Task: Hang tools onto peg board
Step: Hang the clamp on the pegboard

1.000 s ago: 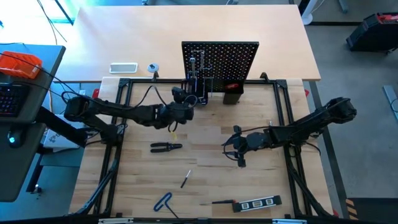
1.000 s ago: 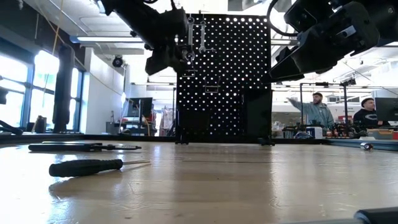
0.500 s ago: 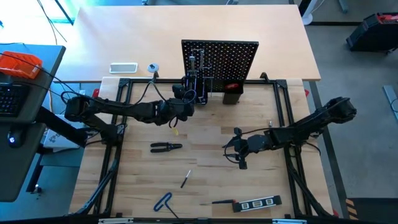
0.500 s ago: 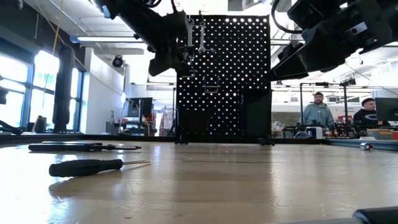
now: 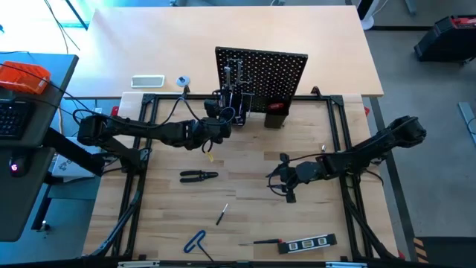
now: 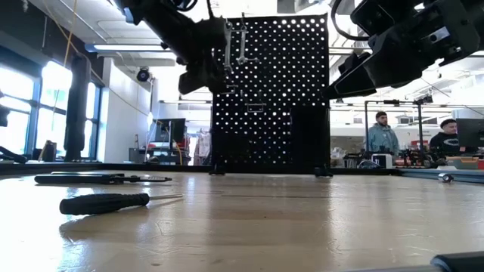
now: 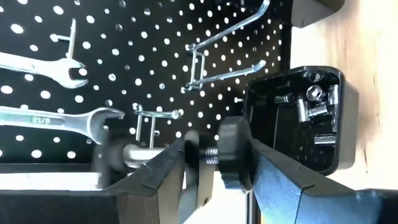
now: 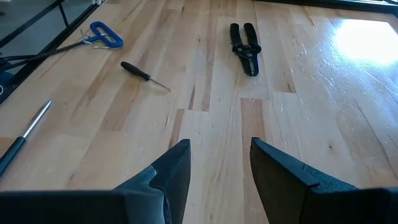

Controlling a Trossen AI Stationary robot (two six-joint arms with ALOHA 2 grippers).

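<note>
The black peg board [image 5: 268, 71] stands upright at the table's far middle. Two silver wrenches [image 7: 56, 93] hang on it, beside bare hooks [image 7: 217, 56]. My left gripper [image 5: 225, 113] is up against the board's left part, opening around a black C-clamp [image 7: 224, 155]. Whether the clamp hangs on a hook is hidden. My right gripper [image 5: 286, 186] hovers open over the table's middle right with nothing between its fingers [image 8: 168, 174]. On the wood lie pliers [image 5: 198, 176], a small screwdriver [image 5: 222, 215], a blue hex key [image 5: 195, 240] and a level [image 5: 312, 243]. My left gripper has the C-clamp between its two fingers: one finger [image 7: 273, 180] lies against the round screw knob [image 7: 235, 149], the other against the clamp's frame [image 7: 191, 155]. The fingers reach nearly level toward the board from the table's near left. The clamp is clear of the table.
A black holder box [image 7: 298, 118] with small sockets sits at the board's foot. A second screwdriver [image 5: 266, 242] lies by the level. A white tray [image 5: 147, 81] and a tape roll [image 5: 183, 80] sit behind the frame. People stand in the room beyond [image 6: 382, 136].
My left gripper has gone a little toward the far edge, up against the peg board. The board has shifted slightly toward the table's left and turned a touch.
</note>
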